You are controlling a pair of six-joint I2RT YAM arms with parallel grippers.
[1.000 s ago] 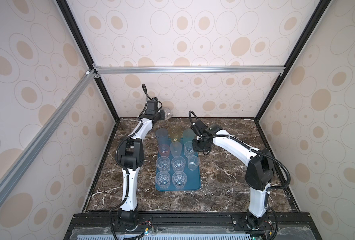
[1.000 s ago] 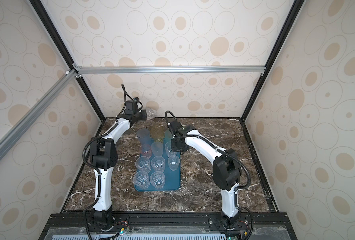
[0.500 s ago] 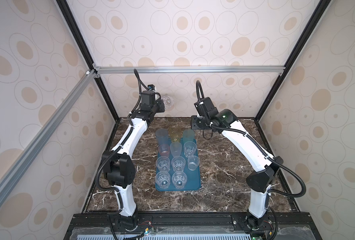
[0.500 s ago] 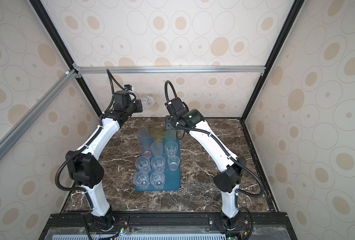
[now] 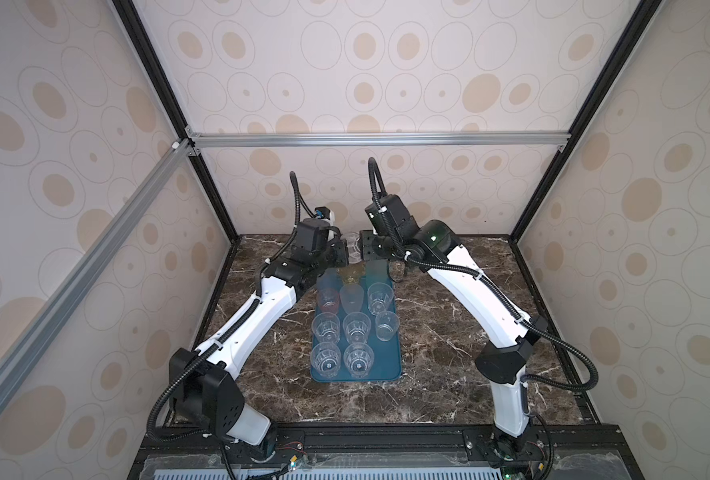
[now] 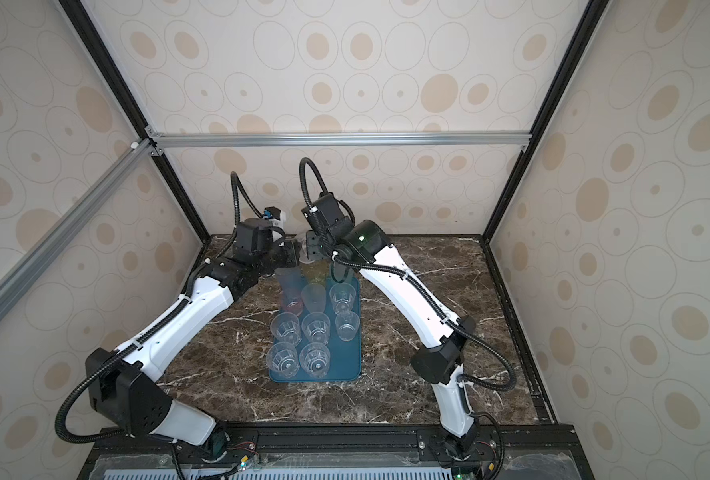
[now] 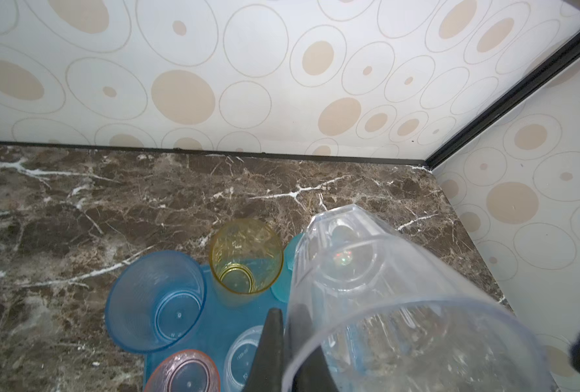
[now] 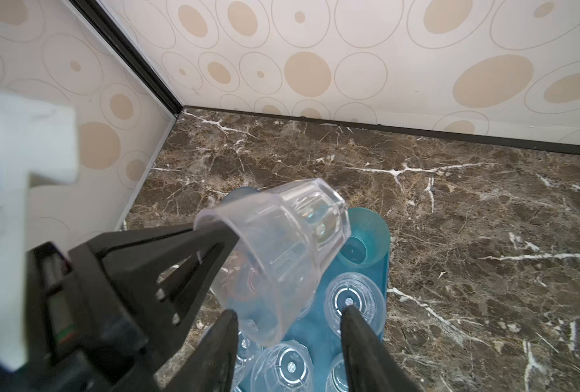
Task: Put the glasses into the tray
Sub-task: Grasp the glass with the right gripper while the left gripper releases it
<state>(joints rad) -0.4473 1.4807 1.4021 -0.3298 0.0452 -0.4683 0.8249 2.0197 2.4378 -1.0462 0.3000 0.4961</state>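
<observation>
A clear faceted glass [image 5: 351, 241] [image 6: 301, 243] hangs tilted in the air over the far end of the teal tray [image 5: 386, 368] [image 6: 347, 370]. My left gripper [image 7: 287, 339] [image 5: 344, 254] is shut on its rim [image 7: 383, 288], one finger inside the glass and one outside. My right gripper [image 8: 288, 314] [image 5: 363, 249] faces it, open, with its fingers to either side of the lower rim of the glass [image 8: 282, 244] and not closed on it. Several glasses stand in the tray: clear ones [image 5: 357, 326], blue [image 7: 156, 302], yellow [image 7: 246, 258], pink [image 7: 183, 371] and teal [image 8: 360, 244].
The tray lies lengthwise in the middle of the brown marble table [image 5: 449, 353]. Patterned walls with black frame posts [image 5: 519, 232] close the table at the back and sides. The left arm's fingers [image 8: 197, 244] show in the right wrist view beside my right gripper.
The left arm rose with the clear glass, then brought it right and down over the tray's far end. The right gripper lifted off the tray, opened wider and moved left up to the glass.
</observation>
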